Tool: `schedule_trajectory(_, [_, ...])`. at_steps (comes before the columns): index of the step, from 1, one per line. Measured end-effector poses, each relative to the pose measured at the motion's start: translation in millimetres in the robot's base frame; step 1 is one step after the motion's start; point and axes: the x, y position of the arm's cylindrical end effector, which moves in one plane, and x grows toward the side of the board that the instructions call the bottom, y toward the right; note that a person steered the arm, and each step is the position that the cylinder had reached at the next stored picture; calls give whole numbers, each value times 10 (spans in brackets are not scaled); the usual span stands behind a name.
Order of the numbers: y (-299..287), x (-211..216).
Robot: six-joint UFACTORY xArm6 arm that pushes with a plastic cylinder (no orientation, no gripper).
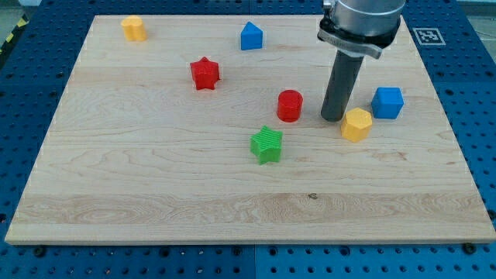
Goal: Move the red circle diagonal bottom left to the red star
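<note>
The red circle (pixel 290 105) lies near the middle of the wooden board (pixel 155 186). The red star (pixel 205 74) lies up and to the left of it. My tip (pixel 333 118) rests on the board just to the right of the red circle, a small gap apart from it. A yellow hexagon block (pixel 357 124) sits right beside my tip on its right.
A green star (pixel 267 145) lies below and left of the red circle. A blue cube (pixel 387 102) sits right of the yellow hexagon. A blue house-shaped block (pixel 251 36) and a yellow block (pixel 134 28) lie near the view's top.
</note>
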Motion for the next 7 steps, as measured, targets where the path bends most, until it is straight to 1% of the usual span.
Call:
schedule_trajectory(1, [-314, -60])
schedule_trajectory(2, [-1000, -38])
schedule_trajectory(3, [-1439, -12])
schedule_trajectory(4, [-1318, -12])
schedule_trajectory(5, [-1369, 42])
schedule_trajectory(6, [-1772, 93])
schedule_trajectory(7, [-2018, 95])
